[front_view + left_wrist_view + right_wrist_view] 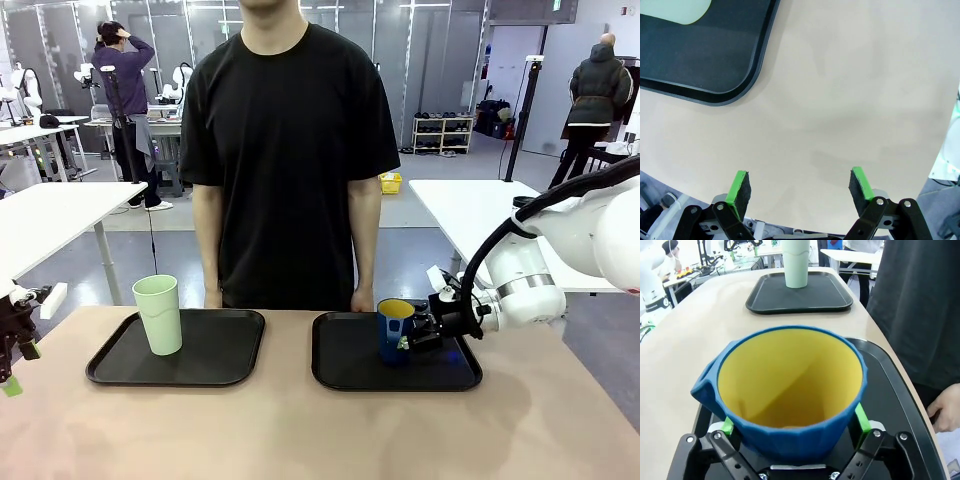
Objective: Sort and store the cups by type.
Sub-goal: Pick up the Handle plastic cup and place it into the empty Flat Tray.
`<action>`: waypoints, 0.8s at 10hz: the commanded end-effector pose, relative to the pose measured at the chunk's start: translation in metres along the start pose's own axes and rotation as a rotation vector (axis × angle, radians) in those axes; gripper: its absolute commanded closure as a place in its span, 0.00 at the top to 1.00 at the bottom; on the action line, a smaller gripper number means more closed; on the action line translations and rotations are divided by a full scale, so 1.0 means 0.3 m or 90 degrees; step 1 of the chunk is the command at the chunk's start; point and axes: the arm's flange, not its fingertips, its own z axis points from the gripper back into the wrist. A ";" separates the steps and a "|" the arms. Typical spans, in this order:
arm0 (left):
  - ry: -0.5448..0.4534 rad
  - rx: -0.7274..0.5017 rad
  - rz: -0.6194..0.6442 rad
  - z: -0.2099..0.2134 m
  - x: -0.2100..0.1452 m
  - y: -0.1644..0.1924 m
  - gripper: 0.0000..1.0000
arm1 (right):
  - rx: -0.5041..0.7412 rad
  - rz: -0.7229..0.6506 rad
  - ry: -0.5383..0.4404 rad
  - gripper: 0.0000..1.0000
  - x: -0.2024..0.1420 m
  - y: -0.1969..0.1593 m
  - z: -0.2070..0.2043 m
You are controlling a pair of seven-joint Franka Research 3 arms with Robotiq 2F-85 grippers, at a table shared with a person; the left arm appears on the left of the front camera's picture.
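Observation:
The dark blue mug (394, 330) with a yellow inside stands upright on the right black tray (345, 370). My right gripper (420, 330) reaches in from the right with its fingers on either side of the mug. In the right wrist view the mug (790, 390) sits between the green pads (862, 419), which stand just beside its walls; the jaws are spread wide. The pale mint tumbler (158, 315) stands upright on the left black tray (230, 360). My left gripper (800, 187) hangs open over bare table near that tray's corner (747, 82), holding nothing.
A person in a black shirt stands at the far edge, one hand (362, 300) resting by the right tray. That hand (945, 412) is close beside the tray (885, 390). The tan tabletop (300, 430) in front of both trays is bare.

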 end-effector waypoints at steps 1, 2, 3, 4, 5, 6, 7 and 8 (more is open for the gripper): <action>0.005 0.005 -0.003 0.004 -0.002 -0.006 1.00 | 0.001 -0.019 -0.011 1.00 0.006 -0.018 0.010; 0.005 0.005 -0.003 0.004 -0.002 -0.006 1.00 | 0.000 -0.014 -0.022 1.00 0.006 -0.014 0.019; 0.005 0.005 -0.003 0.004 -0.002 -0.006 1.00 | 0.000 -0.014 -0.024 1.00 0.003 -0.010 0.027; 0.005 0.005 -0.003 0.004 -0.002 -0.006 1.00 | -0.002 -0.013 -0.031 1.00 -0.003 -0.004 0.043; 0.005 0.005 -0.003 0.004 -0.002 -0.006 1.00 | -0.002 -0.012 -0.035 1.00 -0.007 0.005 0.056; 0.005 0.005 -0.003 0.004 -0.002 -0.006 1.00 | -0.006 -0.015 -0.034 1.00 -0.013 0.015 0.072; 0.005 0.005 -0.003 0.004 -0.002 -0.006 1.00 | -0.006 -0.014 -0.043 1.00 -0.017 0.026 0.091; 0.005 0.005 -0.003 0.004 -0.002 -0.006 1.00 | -0.010 -0.014 -0.044 1.00 -0.023 0.040 0.118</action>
